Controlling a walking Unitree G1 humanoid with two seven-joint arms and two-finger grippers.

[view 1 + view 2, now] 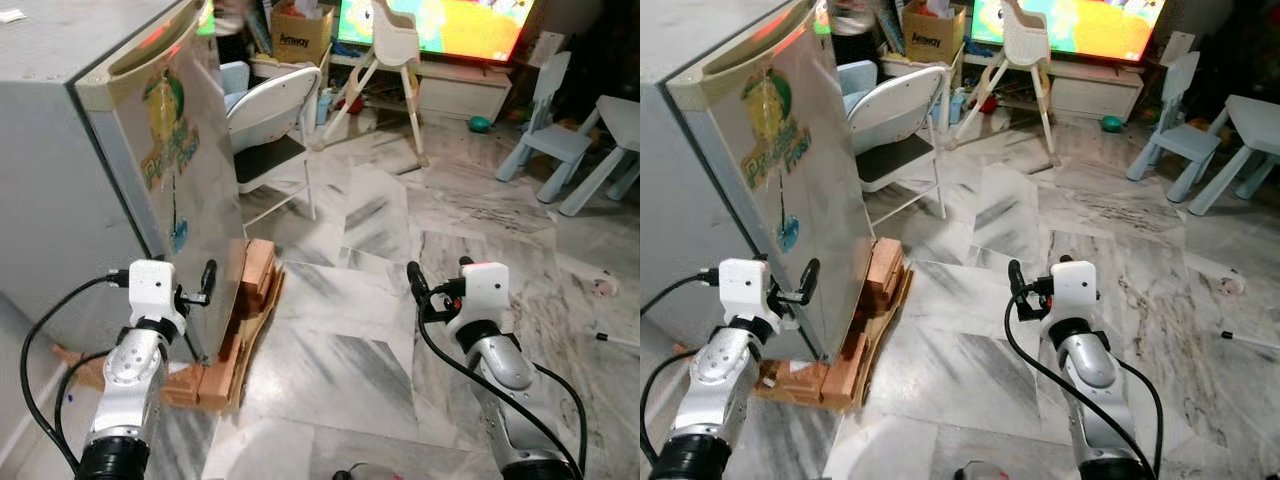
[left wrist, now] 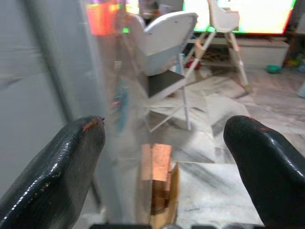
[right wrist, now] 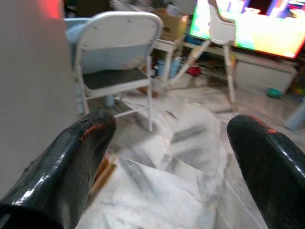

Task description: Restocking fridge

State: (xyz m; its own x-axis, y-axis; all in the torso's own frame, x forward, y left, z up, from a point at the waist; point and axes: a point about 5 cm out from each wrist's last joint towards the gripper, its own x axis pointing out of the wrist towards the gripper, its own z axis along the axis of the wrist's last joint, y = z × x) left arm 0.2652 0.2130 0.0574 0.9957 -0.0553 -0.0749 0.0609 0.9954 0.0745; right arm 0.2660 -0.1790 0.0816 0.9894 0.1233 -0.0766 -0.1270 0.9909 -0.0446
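The grey fridge (image 1: 60,170) stands at the left on wooden blocks (image 1: 255,275), its shiny door (image 1: 195,190) bearing a faded sticker. My left gripper (image 1: 200,290) is held up against the door's lower front corner, fingers open and empty; in the left wrist view the left gripper (image 2: 162,162) looks along the door face (image 2: 119,95), which lies close to one finger (image 2: 57,167). My right gripper (image 1: 425,290) hovers over the marble floor to the right of the fridge, open and empty, as the right wrist view of the right gripper (image 3: 167,157) confirms.
A white folding chair (image 1: 270,110) stands just behind the fridge door. Farther back are a high chair (image 1: 392,40), a lit TV (image 1: 450,25) and a cardboard box (image 1: 300,35). Pale blue child's chair (image 1: 555,130) and table (image 1: 620,120) sit at the right. Marble floor (image 1: 350,330) lies ahead.
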